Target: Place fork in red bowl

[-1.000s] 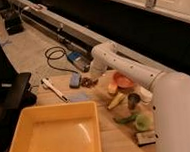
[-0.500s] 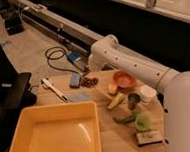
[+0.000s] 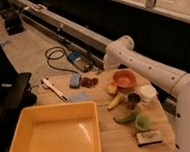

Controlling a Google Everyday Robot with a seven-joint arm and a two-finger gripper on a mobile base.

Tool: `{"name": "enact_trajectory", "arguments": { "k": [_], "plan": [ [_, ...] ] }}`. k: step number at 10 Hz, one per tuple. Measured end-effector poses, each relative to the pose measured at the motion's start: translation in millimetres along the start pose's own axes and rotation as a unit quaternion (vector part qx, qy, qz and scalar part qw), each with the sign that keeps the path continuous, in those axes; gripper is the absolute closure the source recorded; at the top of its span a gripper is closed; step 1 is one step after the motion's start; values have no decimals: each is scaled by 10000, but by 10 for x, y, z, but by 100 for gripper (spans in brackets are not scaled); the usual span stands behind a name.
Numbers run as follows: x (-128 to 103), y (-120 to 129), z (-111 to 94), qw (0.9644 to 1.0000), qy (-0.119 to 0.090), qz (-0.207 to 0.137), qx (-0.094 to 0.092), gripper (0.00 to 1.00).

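Observation:
The red bowl (image 3: 125,79) sits near the far edge of the wooden table (image 3: 114,139), right of centre. My white arm reaches in from the lower right and bends above the far edge. Its end with the gripper (image 3: 109,65) hangs down just left of and behind the bowl, and the gripper is shut. The fork is hidden. Whether the gripper holds anything cannot be told.
A large yellow tub (image 3: 53,137) fills the near left. A white-handled tool (image 3: 54,89), blue sponge (image 3: 75,80), banana (image 3: 116,101), dark cup (image 3: 133,100), white cup (image 3: 148,92), green pepper (image 3: 126,119) and pale green round piece (image 3: 143,122) lie around the bowl. Cables lie on the floor behind.
The arm's bend and its gripper end have swung to the right, closer to the red bowl. The things on the table have stayed in place.

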Motion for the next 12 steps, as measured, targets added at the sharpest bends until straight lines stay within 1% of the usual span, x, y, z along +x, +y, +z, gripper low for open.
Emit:
{"name": "enact_trajectory", "arguments": {
  "k": [1, 3, 4, 5, 6, 7, 9, 11, 12],
  "plan": [
    [73, 75, 78, 9998, -9, 192, -39, 100],
    [188, 254, 326, 9975, -151, 677, -142, 99],
    [253, 340, 432, 9957, -211, 876, -196, 94],
    [273, 389, 500, 9945, -259, 991, -228, 86],
    [310, 438, 549, 9927, -306, 1139, -263, 73],
    [352, 470, 540, 9917, -308, 1220, -282, 65],
    [444, 552, 509, 9896, -297, 1371, -313, 44],
    [462, 591, 487, 9887, -323, 1426, -337, 31],
    [466, 611, 478, 9884, -336, 1444, -343, 30]
  ]
}}
